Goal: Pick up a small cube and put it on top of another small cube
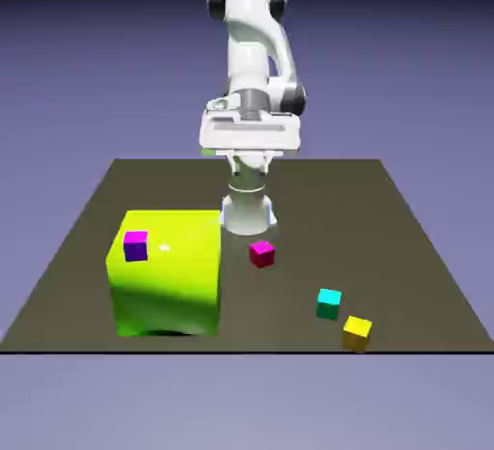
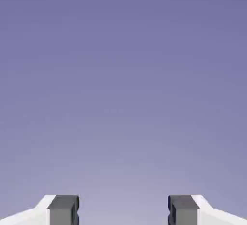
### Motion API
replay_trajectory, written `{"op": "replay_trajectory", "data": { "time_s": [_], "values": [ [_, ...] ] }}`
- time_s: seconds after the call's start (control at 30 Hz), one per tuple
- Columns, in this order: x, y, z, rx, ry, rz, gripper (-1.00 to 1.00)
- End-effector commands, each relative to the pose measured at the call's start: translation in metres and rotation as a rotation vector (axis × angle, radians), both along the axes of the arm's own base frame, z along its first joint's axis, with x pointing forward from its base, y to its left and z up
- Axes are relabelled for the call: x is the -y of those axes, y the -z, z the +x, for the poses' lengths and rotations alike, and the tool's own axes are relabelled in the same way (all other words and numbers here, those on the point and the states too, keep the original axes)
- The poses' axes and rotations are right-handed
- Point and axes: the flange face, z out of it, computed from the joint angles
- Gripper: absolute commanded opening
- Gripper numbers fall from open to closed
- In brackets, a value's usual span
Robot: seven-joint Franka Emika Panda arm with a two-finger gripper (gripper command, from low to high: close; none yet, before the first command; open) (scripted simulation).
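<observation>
The tiny teal cube (image 1: 329,302) sits on the dark table toward the exterior view's right front. Just in front of it, to its right, lies a yellow cube (image 1: 357,331) of the same size. A magenta-red cube (image 1: 261,253) rests near the table's middle. My gripper (image 1: 249,149) hangs high over the far part of the table, well away from all the cubes. In the hand view the gripper (image 2: 123,212) is open, its grey fingertips (image 2: 62,210) wide apart with only blue-violet backdrop between them. No cube shows in the hand view.
A large lime-green block (image 1: 169,279) stands at the exterior view's left front, with a small purple cube (image 1: 136,244) on its top. The table's front edge (image 1: 241,350) runs just below the yellow cube.
</observation>
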Motion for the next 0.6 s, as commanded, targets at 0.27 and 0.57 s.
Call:
{"op": "replay_trajectory", "data": {
  "time_s": [0.27, 0.57],
  "values": [
    [-0.048, 0.076, 0.031, -0.201, -0.339, -0.165, 0.00],
    [-0.102, 0.163, 0.039, -0.372, -0.715, -0.280, 0.00]
  ]
}}
